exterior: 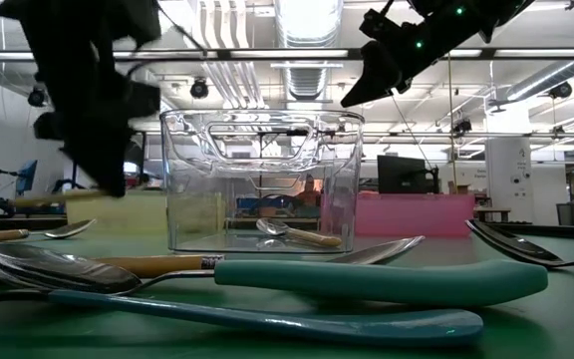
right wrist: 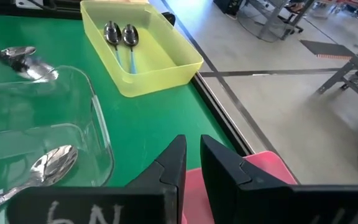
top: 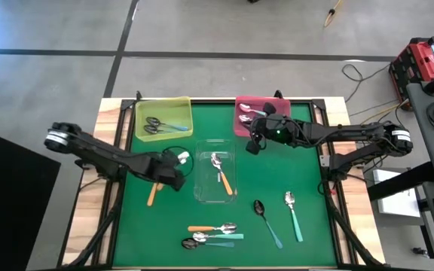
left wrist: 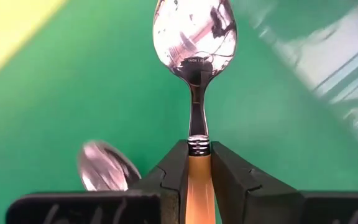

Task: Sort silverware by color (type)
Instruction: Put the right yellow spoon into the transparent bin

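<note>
My left gripper is shut on an orange-handled spoon with a silver bowl, just left of the clear tray. A second shiny bowl shows beside its fingers. My right gripper hangs at the pink tray's near edge with fingers nearly together and holds nothing. One orange-handled spoon lies in the clear tray. Two blue-handled dark spoons lie in the yellow tray. Several spoons lie flat near the table's near edge. My left gripper pinches the orange handle at its bowl end, just behind the metal neck, between its two fingers. The fingers come from above and lie across the handle. The bowl juts out ahead toward the clear tray. The handle's free end trails toward the near-left.
A dark blue-handled spoon and a teal-handled silver spoon lie on the green mat at near right. An orange-handled spoon and teal ones lie near the near edge. Silver spoons lie in the pink tray.
</note>
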